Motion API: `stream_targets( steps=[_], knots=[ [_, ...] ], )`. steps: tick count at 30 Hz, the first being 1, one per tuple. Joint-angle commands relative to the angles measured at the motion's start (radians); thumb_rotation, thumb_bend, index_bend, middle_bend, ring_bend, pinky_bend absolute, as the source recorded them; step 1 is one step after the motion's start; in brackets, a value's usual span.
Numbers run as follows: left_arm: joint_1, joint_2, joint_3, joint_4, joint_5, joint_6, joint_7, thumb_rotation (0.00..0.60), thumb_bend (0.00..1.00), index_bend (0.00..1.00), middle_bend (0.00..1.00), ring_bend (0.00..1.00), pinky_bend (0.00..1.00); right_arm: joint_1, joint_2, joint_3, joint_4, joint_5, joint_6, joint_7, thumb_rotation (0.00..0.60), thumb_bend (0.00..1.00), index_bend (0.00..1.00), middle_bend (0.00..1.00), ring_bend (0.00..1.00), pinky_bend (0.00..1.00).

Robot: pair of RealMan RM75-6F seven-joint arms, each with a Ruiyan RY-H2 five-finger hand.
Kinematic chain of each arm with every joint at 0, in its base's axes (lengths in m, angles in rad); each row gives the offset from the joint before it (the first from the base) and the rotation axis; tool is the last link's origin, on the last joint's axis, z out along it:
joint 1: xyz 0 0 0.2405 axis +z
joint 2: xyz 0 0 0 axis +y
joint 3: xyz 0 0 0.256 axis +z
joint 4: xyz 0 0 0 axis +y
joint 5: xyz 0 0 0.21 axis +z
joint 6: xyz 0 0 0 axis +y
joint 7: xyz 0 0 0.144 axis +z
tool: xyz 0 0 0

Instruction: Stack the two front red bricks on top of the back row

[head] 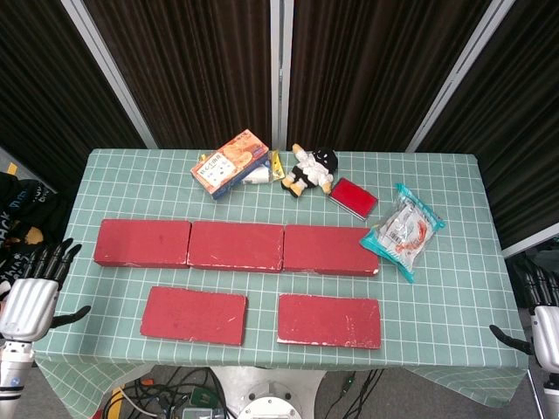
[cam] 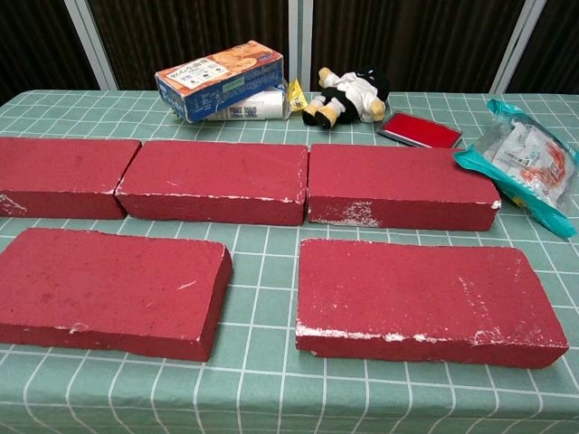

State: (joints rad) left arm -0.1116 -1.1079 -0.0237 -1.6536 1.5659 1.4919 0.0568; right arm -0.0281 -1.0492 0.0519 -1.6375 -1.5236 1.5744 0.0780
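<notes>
Nothing lifted yet; both front bricks flat on the green checked tablecloth [head: 454, 175]. Front left brick [head: 194, 315] just ahead of the seam between the left back brick [head: 142, 243] and middle back brick [head: 236, 246]; front right brick [head: 329, 320] ahead of the right back brick [head: 330, 250], a strip of cloth between the rows. Back row laid end to end, touching or nearly so. Left hand [head: 31, 297] off the table's left edge, raised, fingers spread and pointing up, holding nothing. Right hand [head: 543, 323] at the frame's right edge, only partly visible; fingers look extended and empty, but how far apart cannot be told for certain. Neither hand visible from the chest camera. Step in hand, judged: reach for the first front brick. Advice: take each brick with the hand on its own side, gripping across the short width near mid-length so it lifts level. Raise fully clear of the back row's top face before moving it away from the body, to avoid nudging the row. Set down flat, bridging a seam or square on one brick, and release only when seated. Keep the right arm's path away from the snack bag [head: 403, 230] beside the right back brick. Clutter behind the row — box [head: 231, 162], doll [head: 313, 170], small red case [head: 354, 196] — stays out of play if the placement does not overshoot.
</notes>
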Motion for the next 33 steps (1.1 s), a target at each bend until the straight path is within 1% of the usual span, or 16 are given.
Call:
stream_targets(
  steps=[1, 6, 11, 15, 19, 24, 27, 33],
  knots=[
    [0.0, -0.001, 0.001, 0.002, 0.0, 0.0, 0.001, 0.6, 0.0, 0.04, 0.0, 0.0, 0.0, 0.0, -0.001, 0.001, 0.001, 0.003, -0.003, 0.002, 0.6, 0.0, 0.0, 0.0, 0.0, 0.0],
    [-0.001, 0.001, 0.004, -0.003, 0.001, -0.004, -0.002, 0.6, 0.0, 0.04, 0.0, 0.0, 0.0, 0.006, -0.007, -0.001, 0.003, 0.007, -0.018, 0.001, 0.6, 0.0, 0.0, 0.0, 0.0, 0.0],
    [-0.005, 0.015, 0.013, -0.02, 0.018, -0.01, -0.007, 0.6, 0.0, 0.04, 0.0, 0.0, 0.0, 0.007, -0.002, 0.007, -0.003, 0.008, -0.009, -0.003, 0.6, 0.0, 0.0, 0.0, 0.0, 0.0],
    [-0.004, 0.021, 0.038, -0.048, 0.049, -0.02, -0.019, 0.6, 0.0, 0.04, 0.0, 0.0, 0.0, 0.007, 0.009, 0.008, -0.005, 0.009, -0.009, -0.004, 0.6, 0.0, 0.0, 0.0, 0.0, 0.0],
    [-0.006, 0.003, 0.061, -0.056, 0.075, -0.037, -0.012, 0.6, 0.0, 0.04, 0.0, 0.0, 0.0, 0.006, 0.023, 0.016, -0.001, 0.016, -0.004, 0.006, 0.6, 0.0, 0.0, 0.0, 0.0, 0.0],
    [-0.04, -0.024, 0.099, -0.08, 0.113, -0.119, -0.02, 0.6, 0.0, 0.04, 0.0, 0.0, 0.0, 0.009, 0.034, 0.025, -0.002, 0.028, -0.006, 0.02, 0.6, 0.0, 0.0, 0.0, 0.0, 0.0],
    [-0.066, -0.045, 0.111, -0.093, 0.132, -0.166, -0.019, 0.6, 0.0, 0.04, 0.0, 0.0, 0.0, 0.011, 0.033, 0.023, -0.002, 0.027, -0.011, 0.018, 0.6, 0.0, 0.0, 0.0, 0.0, 0.0],
    [-0.127, -0.095, 0.11, -0.116, 0.144, -0.258, 0.003, 0.6, 0.0, 0.04, 0.0, 0.0, 0.0, 0.014, 0.035, 0.025, -0.006, 0.027, -0.012, 0.015, 0.6, 0.0, 0.0, 0.0, 0.0, 0.0]
  ],
)
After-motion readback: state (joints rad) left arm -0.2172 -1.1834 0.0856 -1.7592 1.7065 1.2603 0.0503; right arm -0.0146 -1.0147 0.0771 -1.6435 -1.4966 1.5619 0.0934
